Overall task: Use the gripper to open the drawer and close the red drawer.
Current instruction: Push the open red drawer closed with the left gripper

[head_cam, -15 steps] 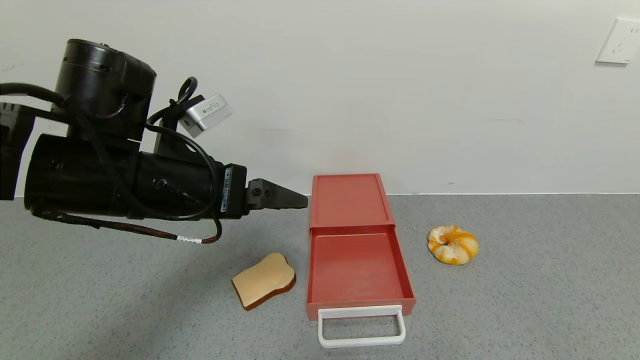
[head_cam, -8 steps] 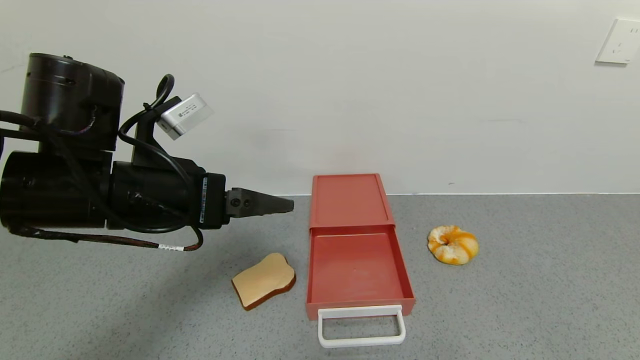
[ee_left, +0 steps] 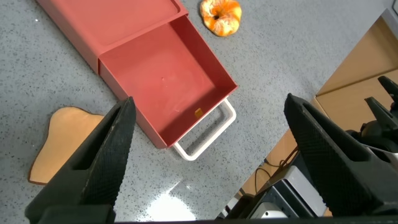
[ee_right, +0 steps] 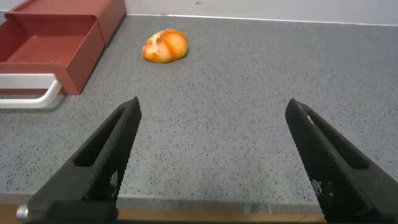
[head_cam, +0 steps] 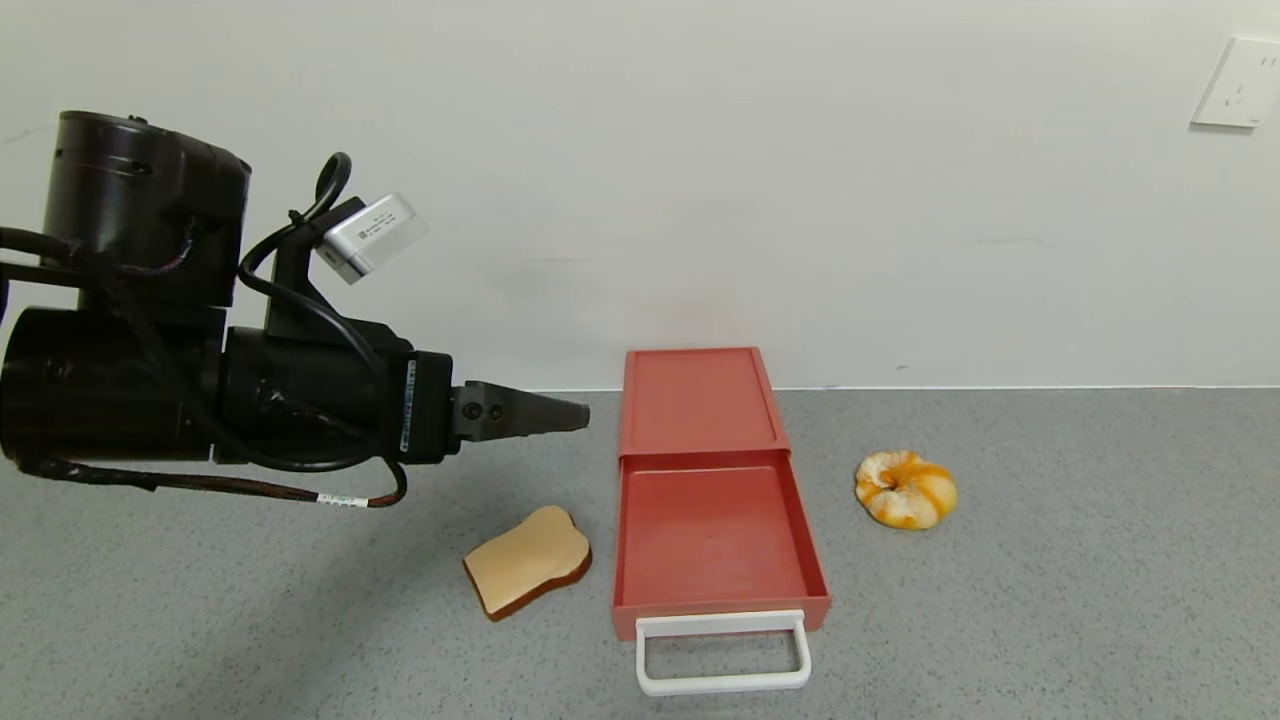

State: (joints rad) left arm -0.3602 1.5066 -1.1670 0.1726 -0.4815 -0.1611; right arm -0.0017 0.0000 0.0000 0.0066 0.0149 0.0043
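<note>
The red drawer (head_cam: 697,400) lies on the grey table against the wall, its tray (head_cam: 712,535) pulled out toward me. The white loop handle (head_cam: 722,683) is at the front. My left gripper (head_cam: 585,412) hovers above the table, left of the drawer's casing and apart from it. In the left wrist view my left gripper (ee_left: 210,102) is open and empty, with the drawer (ee_left: 168,87) and handle (ee_left: 208,134) below it. My right gripper (ee_right: 212,104) is open and empty, low over the table's near right part. The drawer (ee_right: 56,43) lies far to its side.
A bread slice (head_cam: 528,572) lies just left of the tray. A bread roll (head_cam: 905,488) lies right of the drawer. A wall socket (head_cam: 1240,82) is at the upper right. The left wrist view shows the table edge with a cardboard box (ee_left: 367,87) beyond it.
My left gripper has drawn back to the left, away from the drawer's casing, then nearly stopped. The drawer stays open and has not moved.
</note>
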